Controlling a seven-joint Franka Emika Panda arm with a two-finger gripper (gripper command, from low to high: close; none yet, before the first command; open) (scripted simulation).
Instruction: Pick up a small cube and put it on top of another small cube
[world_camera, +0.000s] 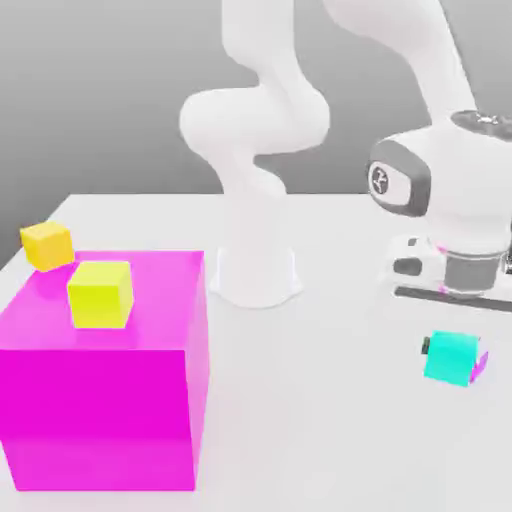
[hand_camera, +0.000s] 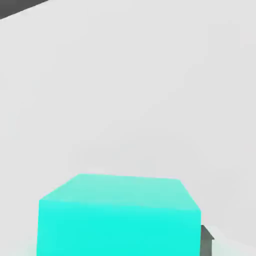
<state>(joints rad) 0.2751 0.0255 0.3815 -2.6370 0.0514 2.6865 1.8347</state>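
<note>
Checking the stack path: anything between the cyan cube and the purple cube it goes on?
Nothing visible. The claw is shut on the cyan cube, and the purple cube peeks out right behind it at the exterior view's right. The big magenta block and yellow cubes sit far left.

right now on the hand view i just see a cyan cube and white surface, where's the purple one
observer: the small purple cube peeks out from behind the cyan cube, on its exterior-view right.
operator: anything else out there
observer: a big magenta block stands at the exterior view's left, with a yellow cube on top.
operator: just one yellow
observer: no, a second yellow cube shows at the block's far left corner; I can't tell whether it is on the block or behind it.
</note>
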